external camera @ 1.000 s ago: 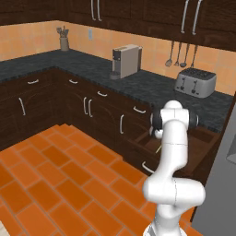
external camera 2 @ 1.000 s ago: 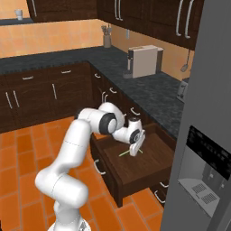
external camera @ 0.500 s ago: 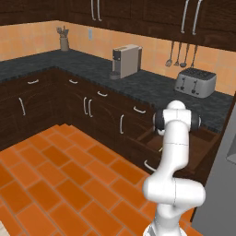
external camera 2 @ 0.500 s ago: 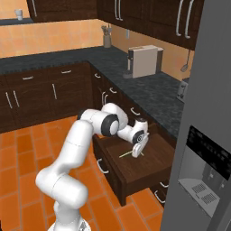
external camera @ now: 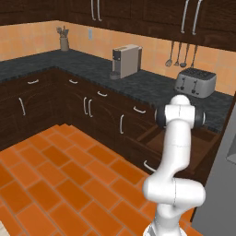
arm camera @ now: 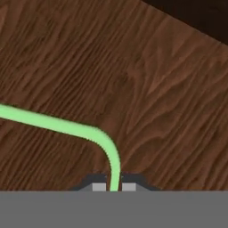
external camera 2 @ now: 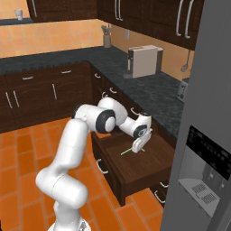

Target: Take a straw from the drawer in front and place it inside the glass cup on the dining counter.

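Note:
The dark-brown drawer [external camera 2: 151,164] stands pulled out below the black worktop, its curved silver handle [external camera 2: 103,166] facing the room. My gripper [external camera 2: 136,145] reaches down into it, fingertips on the drawer floor. The light-green straw [external camera 2: 127,151] lies on the wood and runs up between the fingertips [arm camera: 99,187], which are shut on it. In the hand view the straw bends and leads off to the left. In the left base view my arm hides most of the drawer [external camera: 205,144]. The glass cup and dining counter are out of view.
A black speckled worktop [external camera: 152,85] carries a coffee machine [external camera: 126,60] and a toaster [external camera: 195,82]. A grey fridge [external camera 2: 205,135] stands close on the drawer's right. Orange tile floor [external camera: 60,184] lies open to the left.
The hand has edged slightly to the right over the drawer floor; the straw stays at its fingertips. The base has not moved.

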Tool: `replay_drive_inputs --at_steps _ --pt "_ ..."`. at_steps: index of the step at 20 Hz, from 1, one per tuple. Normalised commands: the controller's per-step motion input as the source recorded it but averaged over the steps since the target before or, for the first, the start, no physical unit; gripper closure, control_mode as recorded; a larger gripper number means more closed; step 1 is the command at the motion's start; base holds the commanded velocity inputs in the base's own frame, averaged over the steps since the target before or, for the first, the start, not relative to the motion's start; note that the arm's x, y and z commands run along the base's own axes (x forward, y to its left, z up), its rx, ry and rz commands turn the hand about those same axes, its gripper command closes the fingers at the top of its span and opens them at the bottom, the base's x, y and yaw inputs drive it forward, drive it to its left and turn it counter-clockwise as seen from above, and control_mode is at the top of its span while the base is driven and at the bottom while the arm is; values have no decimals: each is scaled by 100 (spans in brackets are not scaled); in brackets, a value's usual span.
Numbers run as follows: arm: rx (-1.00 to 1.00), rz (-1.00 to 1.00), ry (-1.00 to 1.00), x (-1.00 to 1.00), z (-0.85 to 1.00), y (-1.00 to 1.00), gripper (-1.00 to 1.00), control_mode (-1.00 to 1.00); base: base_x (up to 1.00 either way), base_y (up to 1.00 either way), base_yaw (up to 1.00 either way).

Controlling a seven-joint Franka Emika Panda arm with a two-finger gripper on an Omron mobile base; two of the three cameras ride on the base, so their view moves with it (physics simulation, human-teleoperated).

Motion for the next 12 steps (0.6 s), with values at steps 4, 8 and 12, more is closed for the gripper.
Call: replay_drive_inputs --at_steps 4,8,12 --pt "0 -4 0 -6 100 15 100 -100 0 0 0" --pt "0 0 0 -24 100 17 100 -100 0 0 0" --pt "-1 0 -1 -45 100 18 100 -100 0 0 0"
